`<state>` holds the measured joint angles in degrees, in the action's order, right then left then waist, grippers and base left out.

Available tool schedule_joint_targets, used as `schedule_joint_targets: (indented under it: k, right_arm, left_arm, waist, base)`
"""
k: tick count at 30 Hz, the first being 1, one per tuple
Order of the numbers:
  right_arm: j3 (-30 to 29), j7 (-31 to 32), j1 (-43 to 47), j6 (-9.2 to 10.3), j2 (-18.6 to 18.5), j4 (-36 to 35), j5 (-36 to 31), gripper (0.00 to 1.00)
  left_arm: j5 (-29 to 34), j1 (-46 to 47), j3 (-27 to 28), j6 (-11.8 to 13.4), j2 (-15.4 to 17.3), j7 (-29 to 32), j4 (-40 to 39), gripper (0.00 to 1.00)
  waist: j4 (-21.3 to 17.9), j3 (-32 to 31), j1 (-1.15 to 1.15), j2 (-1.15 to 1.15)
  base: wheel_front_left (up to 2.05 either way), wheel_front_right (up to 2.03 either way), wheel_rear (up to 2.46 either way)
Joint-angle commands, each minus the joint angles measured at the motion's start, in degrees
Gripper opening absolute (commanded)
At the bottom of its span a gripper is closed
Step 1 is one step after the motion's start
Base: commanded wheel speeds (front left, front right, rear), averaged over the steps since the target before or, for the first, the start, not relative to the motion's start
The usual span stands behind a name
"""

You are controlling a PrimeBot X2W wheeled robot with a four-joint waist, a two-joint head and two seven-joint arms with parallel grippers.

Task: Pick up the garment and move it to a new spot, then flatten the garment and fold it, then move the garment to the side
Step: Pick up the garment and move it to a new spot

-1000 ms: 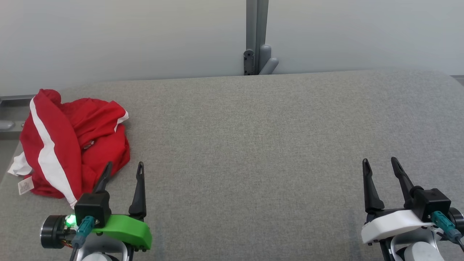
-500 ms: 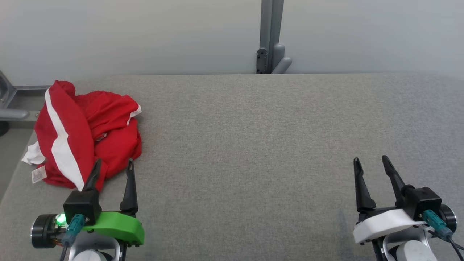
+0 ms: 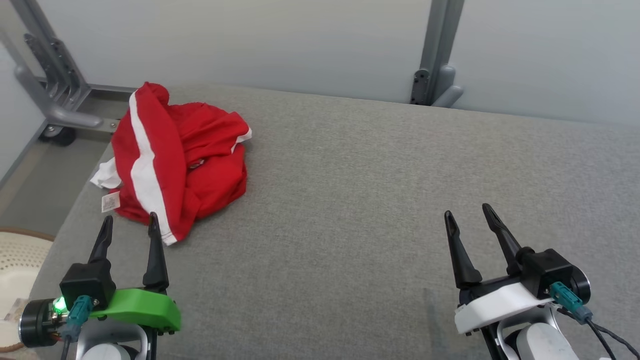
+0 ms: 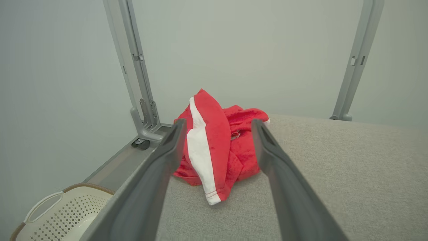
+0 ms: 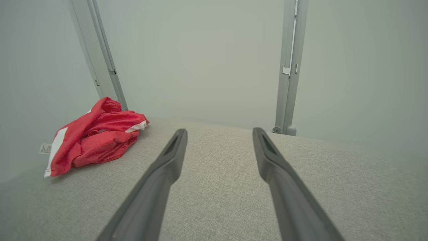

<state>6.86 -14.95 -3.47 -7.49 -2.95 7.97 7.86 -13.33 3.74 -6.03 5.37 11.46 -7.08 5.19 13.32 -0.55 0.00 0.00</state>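
A crumpled red garment [image 3: 175, 155] with white stripes and a small label lies in a heap at the left end of the grey table [image 3: 375, 200]. In the left wrist view the garment [image 4: 217, 147] sits just beyond the fingertips, framed between them. My left gripper [image 3: 130, 225] hovers open at the near left, its tips just short of the garment's near edge, holding nothing. My right gripper [image 3: 467, 215] stands open and empty at the near right, far from the cloth. The right wrist view has the garment [image 5: 97, 137] at its far left.
A pale perforated basket [image 3: 17, 260] stands on the floor off the table's left end, seen too in the left wrist view as a basket [image 4: 63, 214]. Grey frame posts [image 3: 435, 50] rise behind the table against a plain wall. A wheeled frame base [image 3: 55, 115] lies at back left.
The head view has swung to the left, so the garment and posts sit further right in the picture and the basket has come into sight. Both grippers stay open.
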Motion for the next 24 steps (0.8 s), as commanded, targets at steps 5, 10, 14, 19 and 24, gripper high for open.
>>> schedule_joint_targets:
  k: [5, 10, 14, 19, 24]
  right_arm:
    - [1.1, 0.1, -1.1, 0.01, 0.0, -0.4, 0.5, 1.0]
    - [1.3, 0.1, -1.4, 0.01, 0.0, -0.5, 0.6, 1.0]
    - [1.4, 0.0, -1.7, 0.0, 0.0, -0.4, 0.7, 1.0]
    - [1.5, 0.0, -1.4, 0.0, 0.0, -0.3, 0.8, 1.0]
    - [1.6, 0.2, -1.4, 0.0, 0.0, -0.3, 0.8, 1.0]
  left_arm:
    - [-0.5, -1.0, 0.4, 0.4, 0.6, -0.7, 0.0, 1.0]
    - [-0.7, -1.5, 0.3, 1.0, 0.3, -0.6, -0.7, 1.0]
    - [-1.0, -1.8, 0.4, 1.3, 0.2, -0.7, -1.1, 1.0]
    - [-1.4, -1.7, 0.3, 1.6, 0.2, -0.9, -0.9, 1.0]
    - [-1.7, -1.1, 0.4, 1.7, 0.3, -1.2, -0.4, 1.0]
  waist:
    - [5.9, 0.5, 0.0, 0.0]
    - [7.9, 1.0, 0.0, 0.0]
    - [8.6, 1.3, 0.0, 0.0]
    - [8.7, 1.3, 0.0, 0.0]
    - [8.4, 1.6, 0.0, 0.0]
  base:
    - [0.0, 0.0, 0.0]
    - [0.0, 0.0, 0.0]
    - [0.0, 0.0, 0.0]
    - [0.0, 0.0, 0.0]
    - [0.0, 0.0, 0.0]
